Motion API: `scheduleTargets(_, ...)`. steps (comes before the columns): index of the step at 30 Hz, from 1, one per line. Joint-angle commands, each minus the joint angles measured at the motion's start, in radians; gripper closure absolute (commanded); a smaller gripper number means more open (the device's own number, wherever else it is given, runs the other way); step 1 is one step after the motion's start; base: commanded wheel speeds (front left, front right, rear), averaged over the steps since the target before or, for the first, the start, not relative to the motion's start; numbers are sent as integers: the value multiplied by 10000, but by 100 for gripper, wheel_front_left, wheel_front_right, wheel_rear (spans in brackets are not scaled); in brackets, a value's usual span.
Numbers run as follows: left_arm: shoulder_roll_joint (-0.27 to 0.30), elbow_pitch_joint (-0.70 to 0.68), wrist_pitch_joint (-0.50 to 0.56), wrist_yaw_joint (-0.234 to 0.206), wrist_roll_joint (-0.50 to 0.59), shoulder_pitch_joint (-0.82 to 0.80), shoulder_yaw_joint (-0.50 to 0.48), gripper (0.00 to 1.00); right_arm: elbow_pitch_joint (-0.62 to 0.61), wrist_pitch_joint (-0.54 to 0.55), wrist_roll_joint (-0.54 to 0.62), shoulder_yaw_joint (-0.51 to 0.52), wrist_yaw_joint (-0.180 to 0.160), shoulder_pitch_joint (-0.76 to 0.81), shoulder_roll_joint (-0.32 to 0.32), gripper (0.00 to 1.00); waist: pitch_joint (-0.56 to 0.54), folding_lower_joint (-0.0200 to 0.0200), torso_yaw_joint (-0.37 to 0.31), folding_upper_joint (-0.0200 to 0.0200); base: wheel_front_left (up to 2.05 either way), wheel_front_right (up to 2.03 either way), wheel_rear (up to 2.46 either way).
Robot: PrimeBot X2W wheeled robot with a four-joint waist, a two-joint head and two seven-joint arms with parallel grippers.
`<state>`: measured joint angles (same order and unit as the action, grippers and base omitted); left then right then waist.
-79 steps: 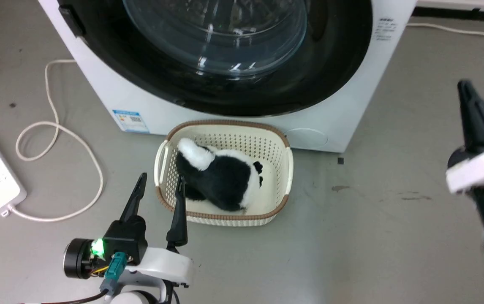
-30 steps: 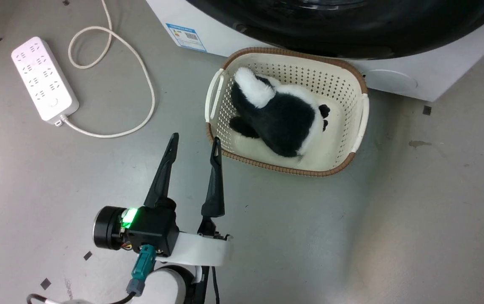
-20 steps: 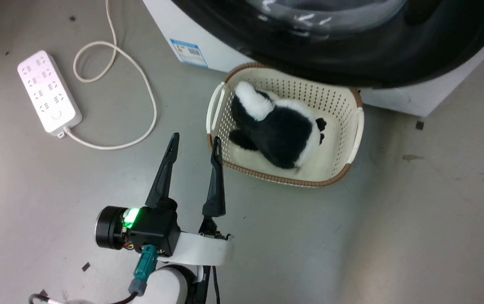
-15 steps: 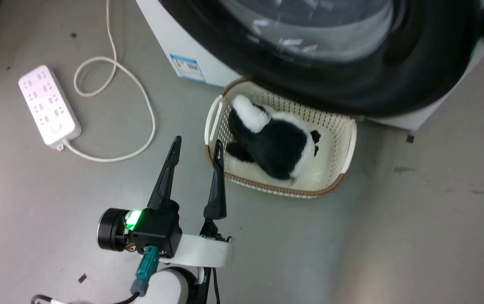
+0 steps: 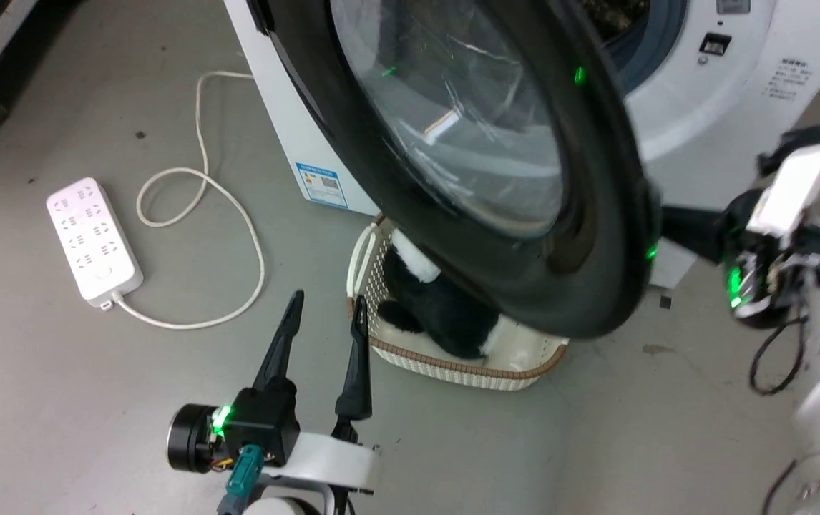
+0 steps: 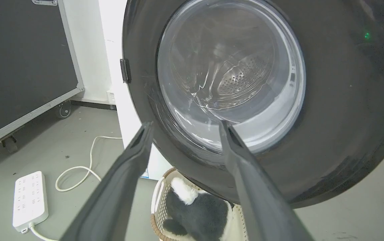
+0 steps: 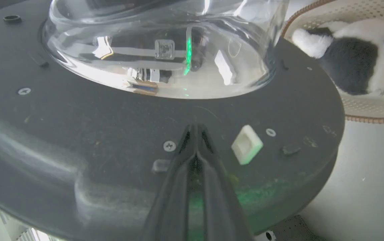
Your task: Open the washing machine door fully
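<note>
The large round glossy-black washing machine door (image 5: 467,157) with its glass bowl stands half open above the cream plastic basket (image 5: 453,366). My right gripper (image 7: 195,130), pinched together on nothing, touches its inner face, and it may slip on the smooth plastic. Left gripper (image 5: 329,296) is wide and empty.

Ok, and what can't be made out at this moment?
- Right wrist view: the shut tips of the right gripper lie at the inner face of the washing machine door; contact cannot be told.
- Head view: the door hides part of the plush toy in the basket.
- Head view: print on the blue sticker is too small to read.
- Head view: the door's top is cut off by the upper edge.
</note>
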<state>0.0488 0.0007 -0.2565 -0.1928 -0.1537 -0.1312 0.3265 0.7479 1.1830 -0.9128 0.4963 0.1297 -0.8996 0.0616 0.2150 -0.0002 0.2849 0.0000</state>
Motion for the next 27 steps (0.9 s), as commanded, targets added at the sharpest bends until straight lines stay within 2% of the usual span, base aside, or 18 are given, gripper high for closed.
scheduleTargets(1, 14, 186, -53, 184, -20, 291, -25, 0, 3, -119, -1263, -1201, 10, 725, -111, 100, -296, 2, 86, 0, 0, 0, 0)
scheduleTargets(10, 14, 441, -53, 537, -181, 676, -62, 0, -576, -1161, -3993, -4481, 10, 2249, -113, 100, -707, 2, 224, 0, 0, 0, 0)
scheduleTargets(16, 14, 443, -53, 607, -228, 815, -27, 0, -1311, -1825, -4822, -5769, 10, 3016, -113, 100, -777, 2, 267, 0, 0, 0, 0)
scheduleTargets(19, 14, 412, -53, 599, -293, 862, -55, 0, -1530, -2156, -5037, -5831, 10, 3271, -113, 100, -823, 2, 196, 0, 0, 0, 0)
scheduleTargets(20, 14, 356, -53, 593, -542, 892, -91, 0, -1555, -2368, -5077, -5707, 10, 3294, -113, 57, -848, 2, 155, 0, 0, 0, 0)
scheduleTargets(21, 14, 313, -53, 590, -693, 905, -122, 0, -1537, -2593, -5059, -5554, 10, 3292, -113, 0, -871, 2, 108, 0, 0, 0, 0)
scheduleTargets(24, 14, 241, -53, 603, -697, 894, -239, 0, -1881, -3428, -4639, -5112, 10, 3257, 23, 0, -952, 2, -97, 0, 0, 0, 0)
scheduleTargets(27, 14, 142, -53, 614, -668, 857, -451, 0, -2904, -4791, -3810, -4723, 10, 3361, 350, 0, -998, 2, -379, 0, 0, 0, 0)
